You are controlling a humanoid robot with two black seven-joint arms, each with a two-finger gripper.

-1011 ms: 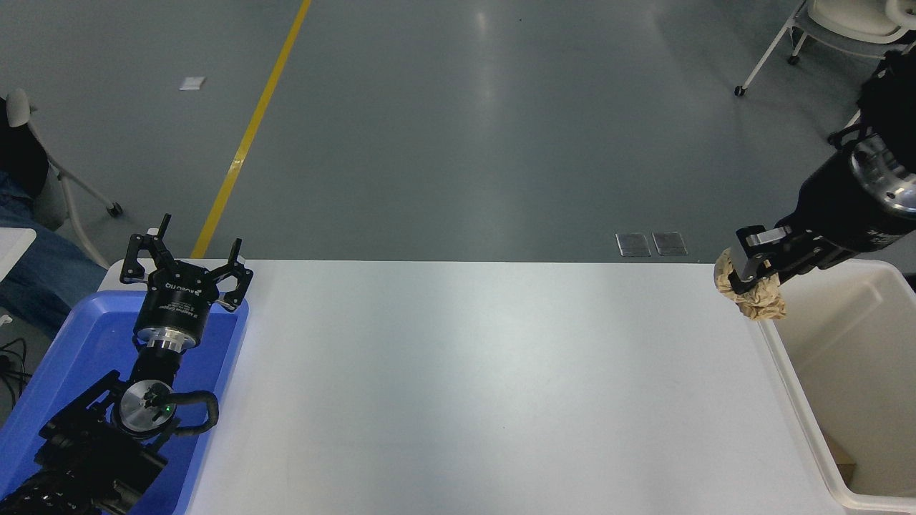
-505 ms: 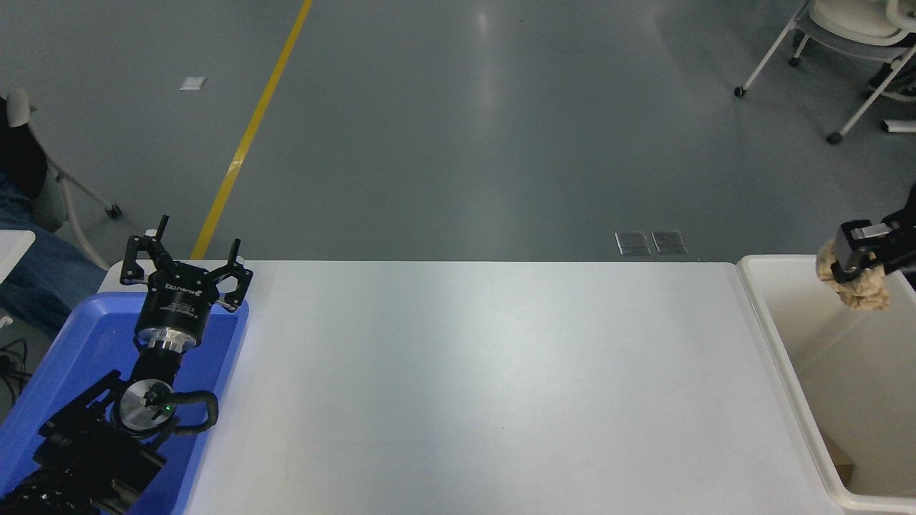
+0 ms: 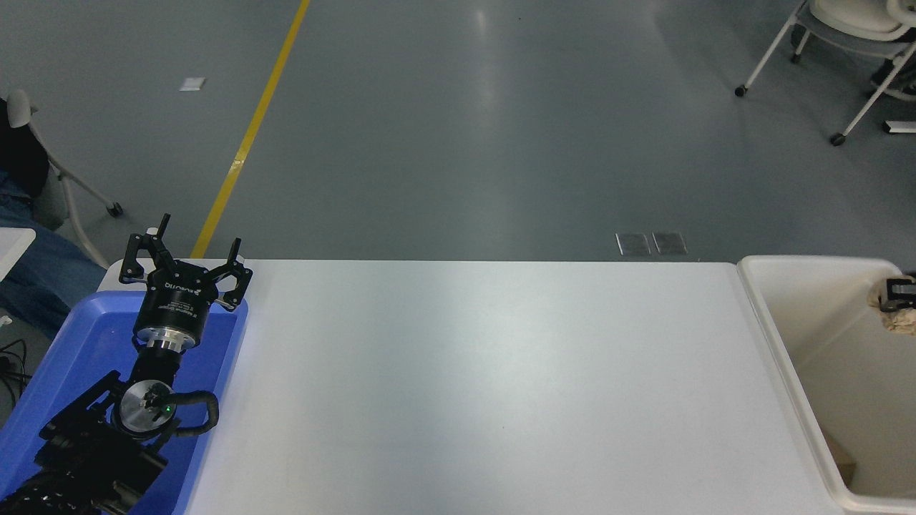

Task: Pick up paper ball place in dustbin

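The tan crumpled paper ball [image 3: 898,312] shows only partly at the right edge of the head view, above the inside of the cream-white dustbin [image 3: 780,343]. My right gripper [image 3: 902,295] is almost out of the picture; only a black fingertip shows, shut on the paper ball. My left gripper [image 3: 184,252] is parked at the lower left over the blue tray, its fingers spread open and holding nothing.
A shallow blue tray [image 3: 71,357] lies at the table's left end under the left arm. A brown scrap [image 3: 844,465] lies at the dustbin's bottom. Wheeled chairs [image 3: 844,43] stand on the floor at the far right, and another chair [image 3: 43,186] at the left.
My right gripper has carried the paper ball rightward, from the dustbin's far-left rim to over its inside, and has mostly left the picture. The left arm has not moved.
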